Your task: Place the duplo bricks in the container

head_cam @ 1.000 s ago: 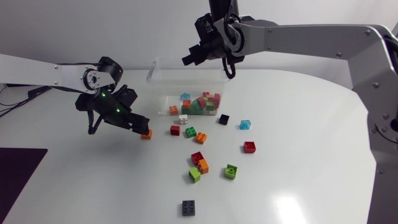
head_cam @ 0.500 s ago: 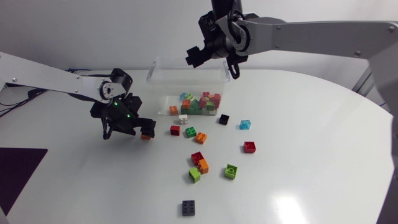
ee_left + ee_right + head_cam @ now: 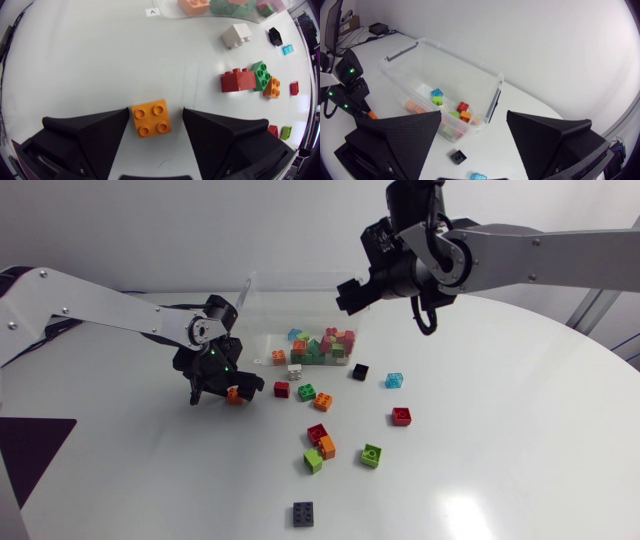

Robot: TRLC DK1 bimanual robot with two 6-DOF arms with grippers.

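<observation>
An orange brick (image 3: 151, 118) lies on the white table between the fingers of my left gripper (image 3: 156, 112). One finger is close against it and the other stands clear of it, so the gripper is open. From overhead, this gripper (image 3: 226, 389) is left of the clear container (image 3: 258, 292), which holds several bricks (image 3: 322, 346). My right gripper (image 3: 350, 292) hangs open and empty above the container's right end. The right wrist view looks down on the container (image 3: 465, 60) and its bricks (image 3: 462, 107).
Loose bricks lie right of my left gripper: white (image 3: 294, 370), red (image 3: 282, 389), green (image 3: 306, 392), orange (image 3: 323, 402), black (image 3: 360, 371), light blue (image 3: 395, 380). Nearer the front are a red one (image 3: 401, 416), a small cluster (image 3: 320, 447) and a dark grey one (image 3: 303, 514).
My left arm has moved right, and its gripper has come down around the orange brick with its fingers narrowing. My right arm has swung right along the container's back and its gripper has opened.
</observation>
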